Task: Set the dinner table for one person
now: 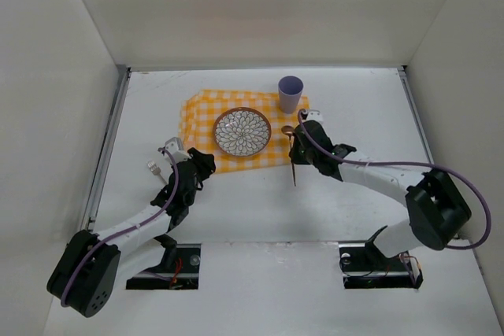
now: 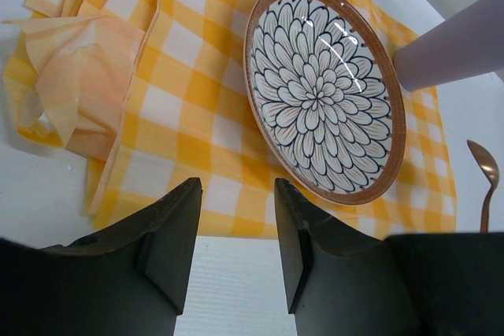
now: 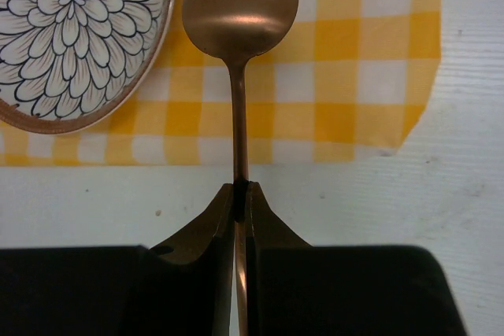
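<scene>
Pinching spoon [image 3: 239, 108] handle tight in right gripper [image 3: 242, 194], bowl over checked cloth [image 3: 354, 76] right of plate [image 3: 71, 29], likely diner's spoon side. Left gripper [image 2: 236, 234] parted, empty. Dinner table [image 1: 260, 210] lies beneath cloth.

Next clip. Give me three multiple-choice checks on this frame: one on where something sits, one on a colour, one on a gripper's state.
1. Where does the plate sit?
A. on the checked cloth
B. on bare tabletop
C. stacked on a bowl

2. What colour is the cup?
A. red
B. lilac
C. green

3. What is the right gripper doing?
A. open and empty
B. shut on the spoon
C. shut on a knife

Answers:
1 A: yellow-and-white checks show all round the plate's rim.
2 B: it looks pale purple in the top view.
3 B: the right wrist view shows the jaws pinched on the copper handle.
</scene>
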You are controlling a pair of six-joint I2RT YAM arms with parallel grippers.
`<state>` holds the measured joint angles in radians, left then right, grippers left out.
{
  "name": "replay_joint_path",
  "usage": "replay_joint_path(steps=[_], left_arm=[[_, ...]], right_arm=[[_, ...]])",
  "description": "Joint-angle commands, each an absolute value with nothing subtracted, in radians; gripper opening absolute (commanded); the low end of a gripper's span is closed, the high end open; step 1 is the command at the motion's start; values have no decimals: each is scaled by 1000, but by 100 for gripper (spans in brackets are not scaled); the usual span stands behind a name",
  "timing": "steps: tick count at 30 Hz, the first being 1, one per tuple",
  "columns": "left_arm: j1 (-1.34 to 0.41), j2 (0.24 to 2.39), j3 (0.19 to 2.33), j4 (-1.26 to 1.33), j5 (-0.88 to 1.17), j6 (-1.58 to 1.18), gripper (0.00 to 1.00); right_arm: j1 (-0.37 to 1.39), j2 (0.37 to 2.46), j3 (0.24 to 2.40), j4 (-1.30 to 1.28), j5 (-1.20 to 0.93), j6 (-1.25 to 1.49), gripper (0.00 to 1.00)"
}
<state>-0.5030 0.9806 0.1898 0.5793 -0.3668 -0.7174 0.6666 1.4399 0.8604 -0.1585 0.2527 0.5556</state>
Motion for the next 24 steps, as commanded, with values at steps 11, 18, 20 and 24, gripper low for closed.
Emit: replay_joint_path(steps=[11, 18, 20, 24], left_arm=[[-498, 968, 201, 620, -377, -721, 40], [-493, 969, 201, 620, -376, -719, 40], [-493, 966, 201, 620, -377, -716, 40], [-487, 968, 199, 620, -382, -713, 40]], right_arm=[[588, 1755, 1182, -38, 206, 551, 7], [558, 1879, 1293, -75, 181, 525, 7], [558, 1911, 1318, -97, 184, 523, 8], [561, 1950, 1333, -112, 184, 526, 10]])
